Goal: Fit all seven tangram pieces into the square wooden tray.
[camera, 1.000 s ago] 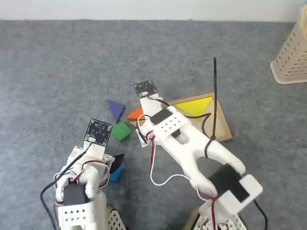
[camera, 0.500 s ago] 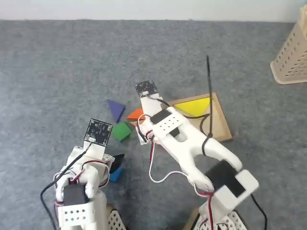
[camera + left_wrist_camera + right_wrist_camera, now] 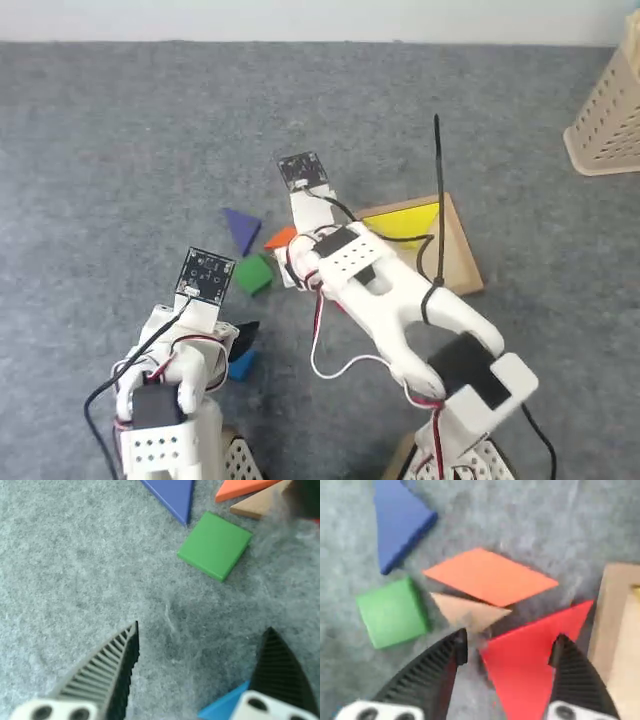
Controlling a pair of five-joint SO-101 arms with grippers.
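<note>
Picking step: the right pincer (image 3: 510,639) hung wide over the red triangle (image 3: 525,667), just beside the tray (image 3: 462,250) — 1 yellow triangle (image 3: 405,222) already inside; next, probably lower and close squarely; the left pincer (image 3: 202,628) gaped empty near the blue piece.

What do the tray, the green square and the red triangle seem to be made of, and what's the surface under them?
Tray: bare light wood, matte tan, likely unfinished.
Green square: probably painted wood; smooth flat colour, crisp edges with visible thickness.
Red triangle: same look, likely painted wood.
Surface: grey felt or short-pile carpet; fuzzy fibres visible.
</note>
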